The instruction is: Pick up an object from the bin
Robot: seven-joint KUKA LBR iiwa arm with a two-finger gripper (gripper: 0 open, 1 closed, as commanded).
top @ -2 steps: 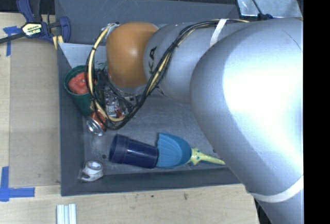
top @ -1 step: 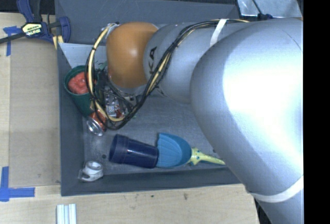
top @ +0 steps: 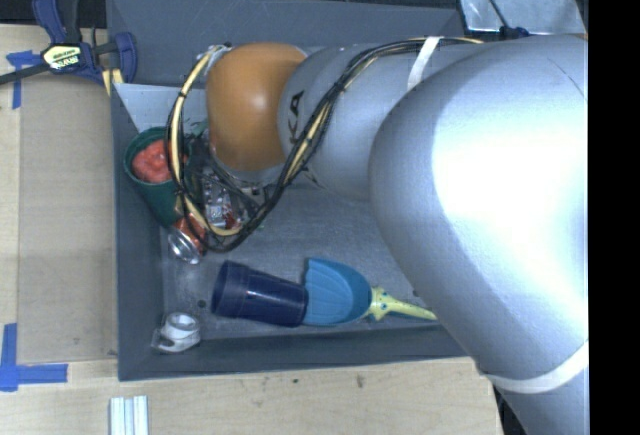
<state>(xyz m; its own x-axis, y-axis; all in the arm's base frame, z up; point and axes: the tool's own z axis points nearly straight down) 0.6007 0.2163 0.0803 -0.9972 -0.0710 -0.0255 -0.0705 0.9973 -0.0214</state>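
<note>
Here the arm's pincer (top: 215, 211) sits low at the left side of the grey bin (top: 300, 23).
Nearest the camera, a small silvery ring (top: 180, 330) lies in the front-left corner. Just beside it a dark blue cup (top: 258, 293) lies on its side, touching a light blue scoop (top: 335, 291) with a yellow-green handle (top: 400, 306). Behind them, a shiny red-and-silver piece (top: 186, 243) lies right by the pincer, whose state cannot be told beneath the orange wrist cover (top: 245, 108). Just left of it leans a green cup (top: 155, 198) holding something red.
</note>
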